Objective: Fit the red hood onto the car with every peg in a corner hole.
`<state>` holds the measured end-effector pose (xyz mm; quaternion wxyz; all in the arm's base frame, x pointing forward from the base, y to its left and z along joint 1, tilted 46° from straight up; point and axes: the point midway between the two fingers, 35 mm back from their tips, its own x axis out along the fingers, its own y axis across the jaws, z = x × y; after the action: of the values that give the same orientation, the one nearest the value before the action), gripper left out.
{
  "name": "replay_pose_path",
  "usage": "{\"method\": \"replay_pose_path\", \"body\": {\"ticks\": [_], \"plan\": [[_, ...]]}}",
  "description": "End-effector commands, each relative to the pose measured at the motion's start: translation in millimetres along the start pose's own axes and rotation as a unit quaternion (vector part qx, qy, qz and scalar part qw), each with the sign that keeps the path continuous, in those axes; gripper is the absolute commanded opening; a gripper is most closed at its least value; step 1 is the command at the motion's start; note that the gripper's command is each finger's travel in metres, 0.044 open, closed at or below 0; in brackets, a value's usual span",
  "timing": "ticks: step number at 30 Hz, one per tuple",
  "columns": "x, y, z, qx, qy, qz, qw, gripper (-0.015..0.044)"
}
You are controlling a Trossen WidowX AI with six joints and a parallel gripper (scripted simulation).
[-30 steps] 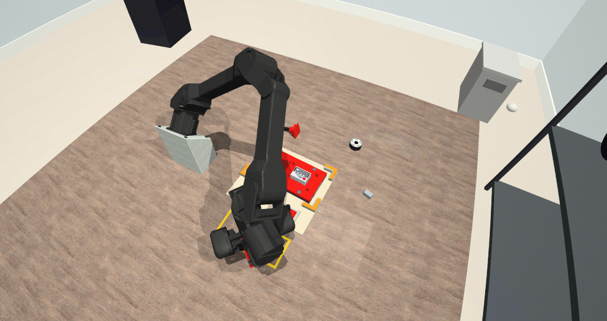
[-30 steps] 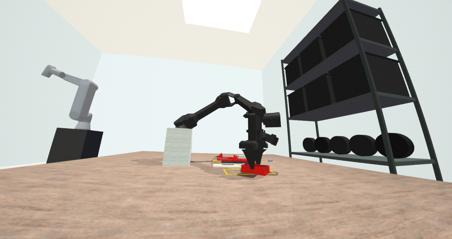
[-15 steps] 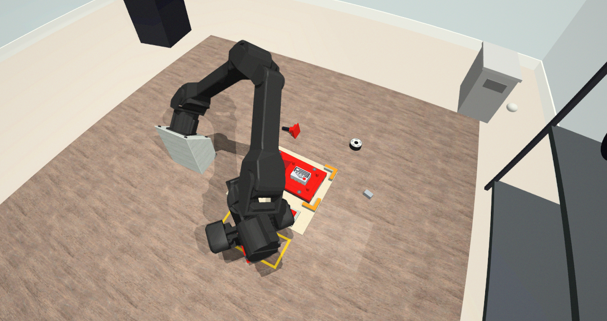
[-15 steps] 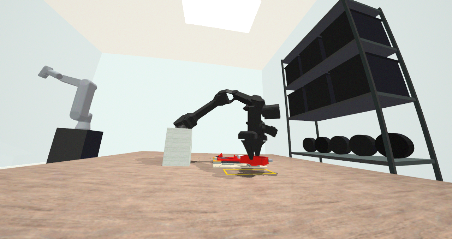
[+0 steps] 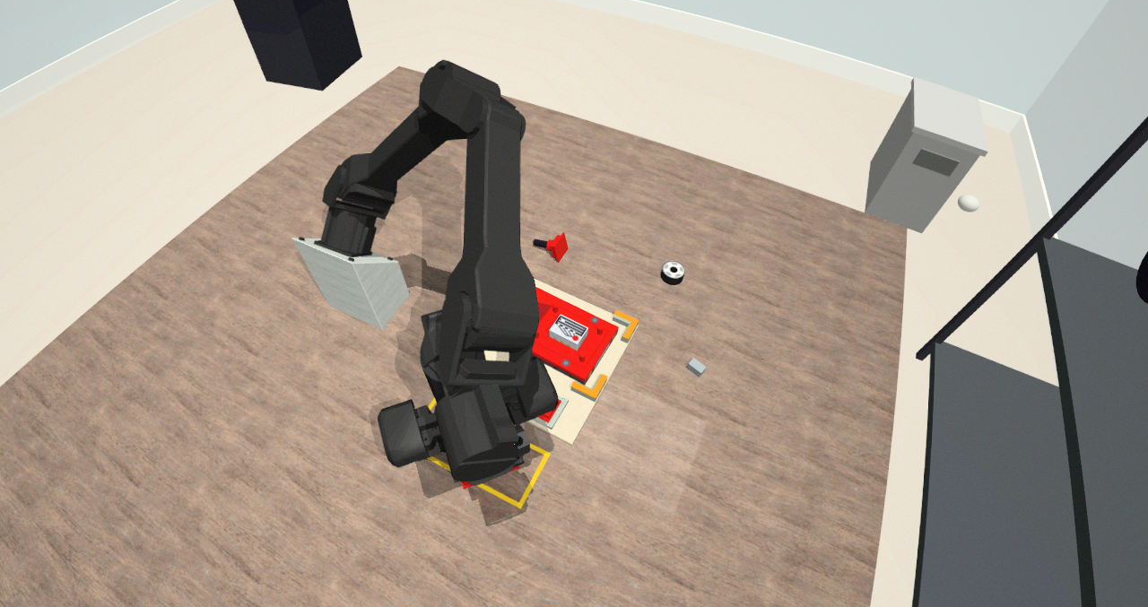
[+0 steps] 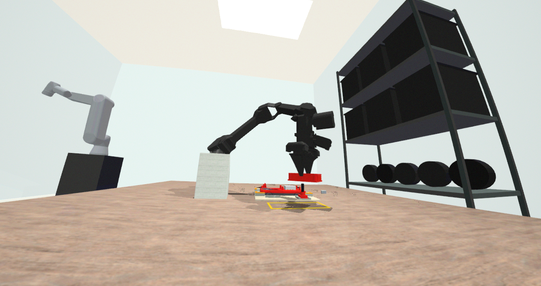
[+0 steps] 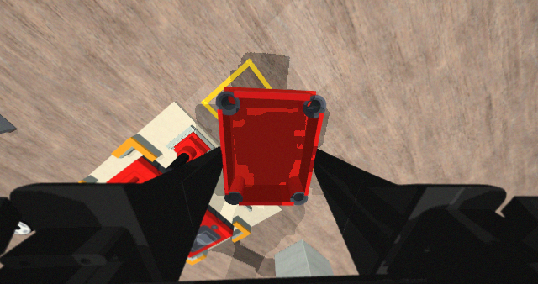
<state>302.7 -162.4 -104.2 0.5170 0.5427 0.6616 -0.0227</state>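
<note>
Top: the arm hides the fingertips and most of one red hood; beside them, one chassis carries one engine block and four pegs.

Exterior: the gripper holds the hood just below it, raised above one yellow outline.

Wrist: two fingers clamp the hood's sides; its hollow and four corner bosses face the camera.
</note>
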Motion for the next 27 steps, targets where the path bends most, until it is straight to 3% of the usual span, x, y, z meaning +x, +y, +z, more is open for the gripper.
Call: {"method": "replay_pose_path", "body": {"ticks": [1,27], "plan": [[1.3,0.0,-0.1,0.009,0.001,0.000,1.000,0.0000],[0.6,-0.4,0.9,0.353,-0.002,-0.001,0.936,0.0000]]}}
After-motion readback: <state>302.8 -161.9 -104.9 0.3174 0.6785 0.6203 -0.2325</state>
